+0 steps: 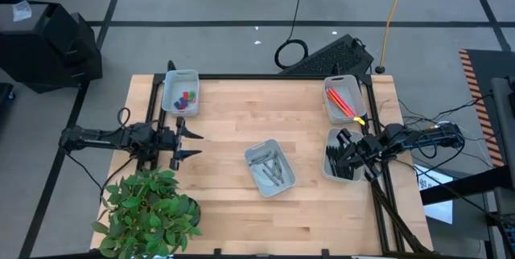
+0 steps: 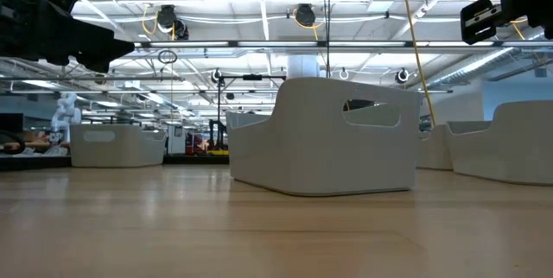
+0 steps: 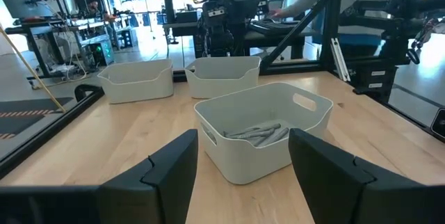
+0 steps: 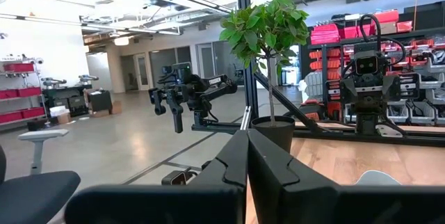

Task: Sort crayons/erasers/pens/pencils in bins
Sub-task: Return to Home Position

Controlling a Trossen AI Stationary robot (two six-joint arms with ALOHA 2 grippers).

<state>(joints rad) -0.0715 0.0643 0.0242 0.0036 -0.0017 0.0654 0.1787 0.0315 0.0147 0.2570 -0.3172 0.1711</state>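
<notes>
Everything sorted, both arms idle
Left gripper (image 1: 187, 144) half open, empty; right gripper (image 1: 348, 156) closed, empty, over the pens (image 1: 341, 161) in their bin (image 1: 328, 170). Pens look light, stiff, slippery: grip mid-length

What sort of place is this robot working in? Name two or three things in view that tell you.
Probably a robotics lab or workshop in a large industrial hall. Another robot rig stands nearby, red parts bins fill shelving, exposed ducts and strip lights hang from the ceiling, and cables trail across a taped concrete floor.
</notes>
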